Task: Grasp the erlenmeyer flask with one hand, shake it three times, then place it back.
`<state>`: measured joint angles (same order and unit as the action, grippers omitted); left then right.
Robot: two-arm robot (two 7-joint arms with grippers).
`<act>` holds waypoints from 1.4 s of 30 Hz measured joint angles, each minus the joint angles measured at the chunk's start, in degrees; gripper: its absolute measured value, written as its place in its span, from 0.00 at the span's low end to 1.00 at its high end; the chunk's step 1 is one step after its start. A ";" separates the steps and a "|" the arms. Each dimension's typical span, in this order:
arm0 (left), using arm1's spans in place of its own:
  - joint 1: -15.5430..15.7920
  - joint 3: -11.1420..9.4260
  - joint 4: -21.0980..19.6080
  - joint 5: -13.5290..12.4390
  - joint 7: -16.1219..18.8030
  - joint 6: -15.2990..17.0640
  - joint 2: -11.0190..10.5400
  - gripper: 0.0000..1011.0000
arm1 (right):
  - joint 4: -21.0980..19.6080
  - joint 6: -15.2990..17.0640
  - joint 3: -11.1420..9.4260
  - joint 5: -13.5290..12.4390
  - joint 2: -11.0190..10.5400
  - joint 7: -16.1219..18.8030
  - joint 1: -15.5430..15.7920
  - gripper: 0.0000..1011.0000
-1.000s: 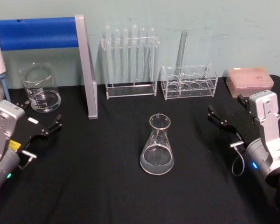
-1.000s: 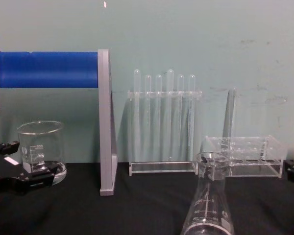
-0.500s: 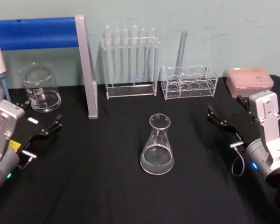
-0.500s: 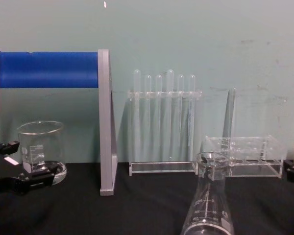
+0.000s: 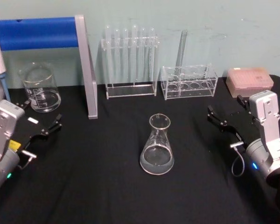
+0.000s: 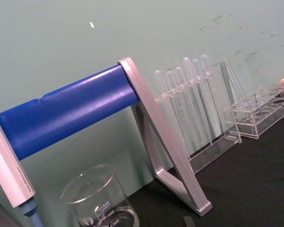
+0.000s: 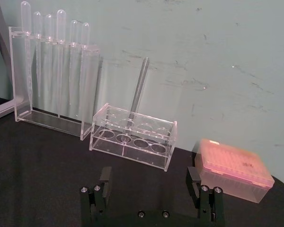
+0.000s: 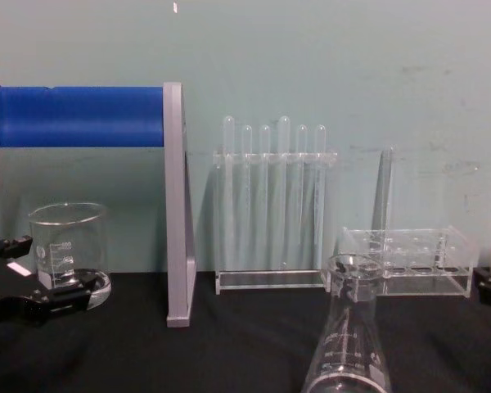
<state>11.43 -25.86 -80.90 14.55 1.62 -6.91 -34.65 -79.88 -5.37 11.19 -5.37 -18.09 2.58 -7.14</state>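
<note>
The erlenmeyer flask [image 5: 157,145] stands upright on the black table [image 5: 93,186], near the middle; in the chest view the flask [image 8: 349,340] rises at the lower right. My left gripper [image 5: 39,114] rests open at the table's left side, far from the flask, with nothing between its fingers. In the chest view the left gripper [image 8: 37,270] sits just in front of the beaker. My right gripper [image 5: 225,106] is open at the right side, a good way from the flask. The right wrist view shows the right gripper [image 7: 149,177] with its jaws wide apart over bare table.
A glass beaker [image 5: 39,88] stands at the back left beside a grey stand with a blue bar [image 5: 37,32]. Behind the flask are a clear rack of upside-down test tubes, a low clear rack holding a glass rod [image 5: 189,81], and a pink tip box [image 5: 249,80].
</note>
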 joint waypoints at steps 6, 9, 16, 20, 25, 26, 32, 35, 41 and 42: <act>0.00 0.00 0.00 0.00 0.00 0.00 0.00 0.99 | -0.04 0.00 0.00 -0.02 0.00 0.01 0.00 0.99; 0.00 0.00 0.00 0.00 0.00 0.00 0.00 0.99 | -0.04 0.00 0.00 -0.02 0.00 0.01 0.00 0.99; 0.00 0.00 0.00 0.00 0.00 0.00 0.00 0.99 | -0.04 -0.01 0.00 -0.02 0.00 0.01 0.00 0.99; 0.00 0.00 0.00 0.00 0.00 0.00 0.00 0.99 | -0.04 -0.01 0.00 -0.02 0.00 0.01 0.00 0.99; 0.00 0.00 0.00 0.00 0.00 0.00 0.00 0.99 | -0.03 -0.01 0.00 -0.02 0.00 0.01 0.00 0.99; 0.00 0.00 0.00 0.00 0.00 0.00 0.00 0.99 | -0.03 -0.01 0.00 -0.02 0.00 0.01 0.00 0.99; 0.00 0.00 0.00 0.00 0.00 0.00 0.00 0.99 | -0.03 -0.01 0.00 -0.02 0.00 0.01 0.00 0.99; 0.00 0.00 0.00 0.00 0.00 0.00 0.00 0.99 | -0.03 -0.01 0.00 -0.02 0.00 0.01 0.00 0.99; 0.00 0.00 0.00 0.00 0.00 0.00 0.00 0.99 | -0.03 -0.01 0.00 -0.02 0.00 0.01 0.00 0.99; 0.00 0.00 0.00 0.00 0.00 0.00 0.00 0.99 | -0.03 -0.01 0.00 -0.02 0.00 0.01 0.00 0.99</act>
<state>11.43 -25.86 -80.90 14.55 1.62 -6.91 -34.65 -79.91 -5.38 11.19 -5.39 -18.09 2.59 -7.14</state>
